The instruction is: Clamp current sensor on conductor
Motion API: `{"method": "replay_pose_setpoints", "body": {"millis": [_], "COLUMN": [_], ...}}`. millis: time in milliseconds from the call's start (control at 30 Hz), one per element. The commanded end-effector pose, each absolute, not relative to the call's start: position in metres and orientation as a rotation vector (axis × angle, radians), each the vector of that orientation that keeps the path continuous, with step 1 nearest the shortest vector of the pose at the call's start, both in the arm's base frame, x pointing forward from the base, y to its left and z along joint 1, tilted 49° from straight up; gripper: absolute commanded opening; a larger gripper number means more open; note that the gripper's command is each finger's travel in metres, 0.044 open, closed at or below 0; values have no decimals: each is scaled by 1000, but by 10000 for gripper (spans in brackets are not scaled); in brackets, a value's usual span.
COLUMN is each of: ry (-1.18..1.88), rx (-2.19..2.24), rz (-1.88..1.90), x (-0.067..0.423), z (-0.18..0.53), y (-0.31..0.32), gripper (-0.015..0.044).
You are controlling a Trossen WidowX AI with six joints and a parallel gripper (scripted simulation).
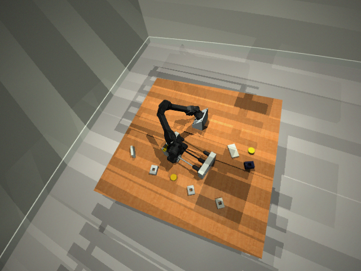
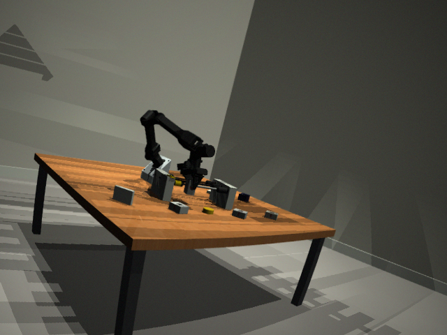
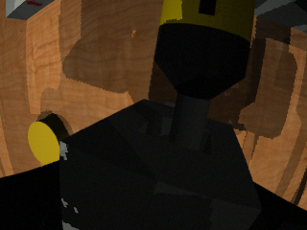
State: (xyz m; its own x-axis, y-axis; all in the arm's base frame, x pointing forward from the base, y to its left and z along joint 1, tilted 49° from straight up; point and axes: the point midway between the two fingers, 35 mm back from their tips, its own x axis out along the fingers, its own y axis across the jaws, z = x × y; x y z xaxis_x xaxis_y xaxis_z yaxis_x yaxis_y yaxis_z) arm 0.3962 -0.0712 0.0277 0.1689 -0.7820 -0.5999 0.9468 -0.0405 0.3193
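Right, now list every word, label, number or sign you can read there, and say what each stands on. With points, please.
No word or number can be read in any view.
Red mark on a pale block (image 3: 19,11): cut off by the picture's edge, unreadable.
Black mark on the yellow sleeve (image 3: 230,16): a plain dark patch, no legible text.
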Motion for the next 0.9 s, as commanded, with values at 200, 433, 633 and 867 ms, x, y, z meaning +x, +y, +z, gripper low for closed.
{"method": "replay_pose_setpoints", "body": {"millis": [200,433,633,867], "ry": [267,268,268,268], "rx": [776,774,774,774], "rz": [-1416,-1420,-1420,-1420], "x": [397,396,396,392], "z": [29,28,28,28], "y": [-70,-71,-71,-70], "gripper": [143,0,0,0]}}
